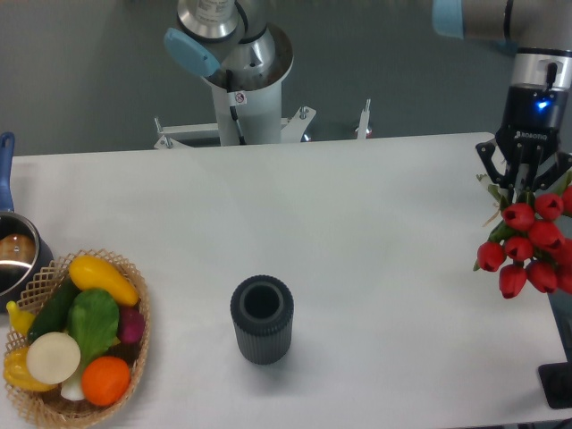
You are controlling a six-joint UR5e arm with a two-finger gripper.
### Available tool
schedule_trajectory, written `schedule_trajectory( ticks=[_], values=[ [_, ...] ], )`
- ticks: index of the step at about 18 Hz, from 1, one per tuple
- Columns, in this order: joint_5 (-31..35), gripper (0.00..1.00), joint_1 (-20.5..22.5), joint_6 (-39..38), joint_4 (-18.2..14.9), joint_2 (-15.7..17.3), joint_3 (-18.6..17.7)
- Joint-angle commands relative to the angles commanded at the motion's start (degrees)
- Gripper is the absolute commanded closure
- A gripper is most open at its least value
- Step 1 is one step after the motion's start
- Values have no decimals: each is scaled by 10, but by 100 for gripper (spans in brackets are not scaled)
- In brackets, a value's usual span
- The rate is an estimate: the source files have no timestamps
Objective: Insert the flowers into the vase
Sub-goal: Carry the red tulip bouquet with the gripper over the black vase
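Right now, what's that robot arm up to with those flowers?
The arm's gripper holds a bunch of red tulips at the table's right edge, heads hanging down, stems between its fingers. The dark ribbed vase stands upright and empty near the middle of the white table, well apart from the flowers. A wicker basket of vegetables sits at the left.

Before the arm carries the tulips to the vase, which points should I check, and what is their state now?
1. Claw closed on the flowers: ok, stems sit between its fingers.
2. Flowers lifted off the table: cannot tell from this single view.
3. Vase upright, mouth open and empty: ok.
4. Path from flowers to vase free: ok, only bare table between them.
5. Basket and pot away from the vase: ok, both at the left edge.
6. Stem ends pointing down: cannot tell, heads hide them.
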Motion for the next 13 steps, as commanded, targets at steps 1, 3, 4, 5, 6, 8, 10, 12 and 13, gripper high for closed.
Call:
schedule_trajectory(
  ticks=[1,3,4,5,6,8,10,12,13],
  values=[
    [-1,80,-1,1,0,0,-1],
    [0,80,-1,1,0,0,-2],
    [-1,80,-1,-2,0,0,1],
    [-1,80,-1,-2,0,0,1],
    [-3,80,-2,1,1,0,1],
    [-18,80,-6,3,3,-1,3],
    [-57,80,-22,2,17,-5,11],
    [-99,80,-40,1,20,-8,18],
    [-105,80,-49,0,20,-10,20]
  ],
)
